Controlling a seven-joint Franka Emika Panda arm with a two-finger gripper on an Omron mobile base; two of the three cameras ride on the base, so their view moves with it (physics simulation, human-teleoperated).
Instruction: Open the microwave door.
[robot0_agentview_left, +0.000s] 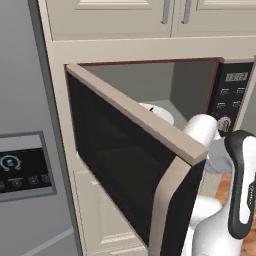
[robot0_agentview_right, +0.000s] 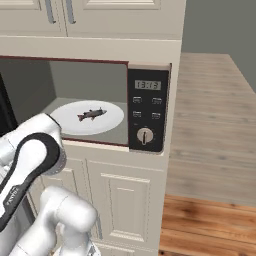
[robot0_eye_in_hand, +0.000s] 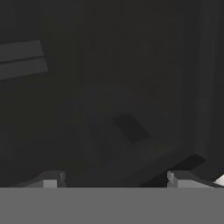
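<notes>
The microwave door (robot0_agentview_left: 120, 165), dark tinted glass in a beige frame, stands swung far out to the left from the microwave (robot0_agentview_right: 85, 80). Its grey cavity is exposed, with a white plate (robot0_agentview_right: 87, 117) carrying a small fish. The black control panel (robot0_agentview_right: 146, 114) sits right of the cavity. My arm (robot0_agentview_left: 202, 130) reaches in behind the door's free edge. In the hand view my gripper (robot0_eye_in_hand: 116, 179) faces the dark glass (robot0_eye_in_hand: 109, 87) at close range. Its fingertips (robot0_eye_in_hand: 52, 179) stand wide apart, open, with nothing between them.
A grey appliance with a small black display (robot0_agentview_left: 22, 170) stands left of the door. Beige cabinet doors lie above (robot0_agentview_left: 115, 15) and below (robot0_agentview_right: 125, 200) the microwave. Wooden floor (robot0_agentview_right: 210, 220) runs off to the right.
</notes>
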